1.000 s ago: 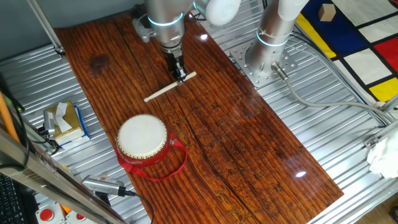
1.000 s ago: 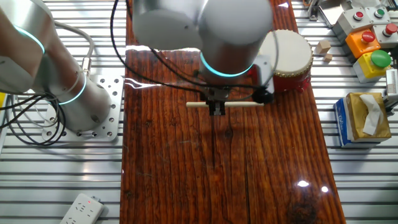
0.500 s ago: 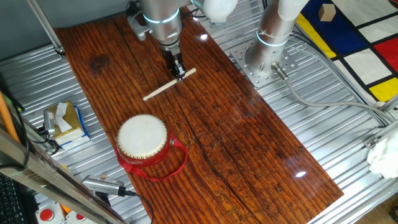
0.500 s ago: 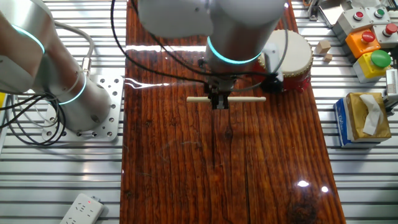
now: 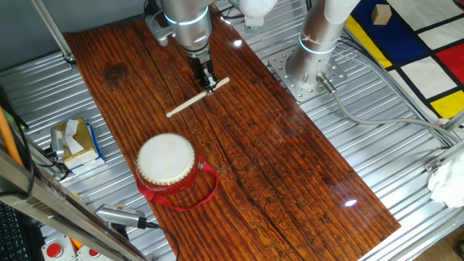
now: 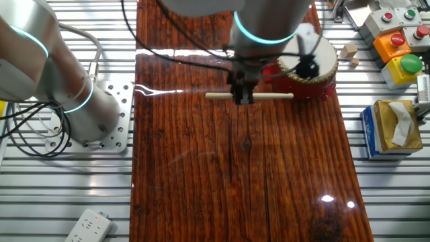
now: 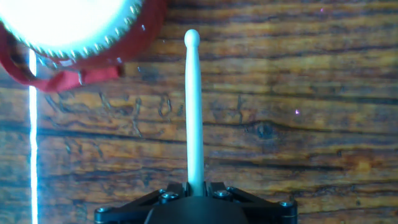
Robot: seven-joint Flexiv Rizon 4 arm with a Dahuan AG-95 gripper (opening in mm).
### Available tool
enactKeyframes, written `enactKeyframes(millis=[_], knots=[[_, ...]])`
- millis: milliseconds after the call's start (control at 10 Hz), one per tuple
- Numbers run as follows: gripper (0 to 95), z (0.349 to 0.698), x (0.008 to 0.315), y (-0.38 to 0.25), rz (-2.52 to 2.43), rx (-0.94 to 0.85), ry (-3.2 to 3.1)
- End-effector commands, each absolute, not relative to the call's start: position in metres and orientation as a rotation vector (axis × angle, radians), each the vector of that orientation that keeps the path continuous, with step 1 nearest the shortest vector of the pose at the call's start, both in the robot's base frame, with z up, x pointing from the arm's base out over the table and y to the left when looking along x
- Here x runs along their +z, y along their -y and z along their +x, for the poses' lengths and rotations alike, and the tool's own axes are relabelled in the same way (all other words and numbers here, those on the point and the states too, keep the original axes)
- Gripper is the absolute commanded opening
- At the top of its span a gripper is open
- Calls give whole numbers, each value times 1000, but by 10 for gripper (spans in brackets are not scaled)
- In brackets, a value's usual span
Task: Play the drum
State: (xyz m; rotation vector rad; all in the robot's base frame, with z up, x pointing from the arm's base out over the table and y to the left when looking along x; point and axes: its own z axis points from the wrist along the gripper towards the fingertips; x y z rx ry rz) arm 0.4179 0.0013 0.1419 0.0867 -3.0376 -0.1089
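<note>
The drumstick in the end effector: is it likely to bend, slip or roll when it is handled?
The drumstick looks like a thin, straight wooden rod, so it is probably stiff and light. The end effector grips it a little off its middle, so the longer free part may pivot in the grip when it hits the drum. Being round, it would likely roll if dropped on the table.

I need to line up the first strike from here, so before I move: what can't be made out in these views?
- Small round red drum with cream-white skin: in the hand view cut off by the top and left edges, skin overexposed; in the other fixed view partly behind the arm.
- Pale wooden drumstick: its gripped part is hidden in the gripper in the hand view.
- Stick tip's height over the brown wooden table: not readable.
</note>
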Motion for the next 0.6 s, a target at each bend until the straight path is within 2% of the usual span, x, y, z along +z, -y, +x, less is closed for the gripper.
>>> enactKeyframes(millis=[100, 600], knots=[[0, 433, 156, -7, 86, -107, 3011], [0, 471, 185, -44, 57, -69, 2985]])
